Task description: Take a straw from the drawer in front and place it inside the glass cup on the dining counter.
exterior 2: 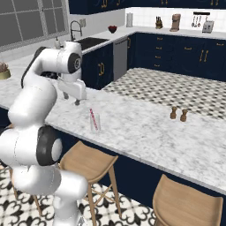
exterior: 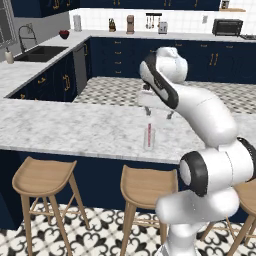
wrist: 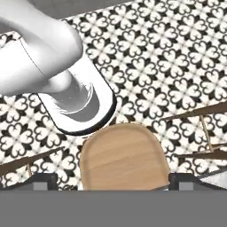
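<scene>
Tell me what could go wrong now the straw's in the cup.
The gripper hangs open higher than and off to one side of the straw, which sticks out of the cup. Sweeping sideways instead of lifting might catch the straw and tip the cup.

The cup stands near the counter edge above a stool; if knocked, it could roll off.
</scene>
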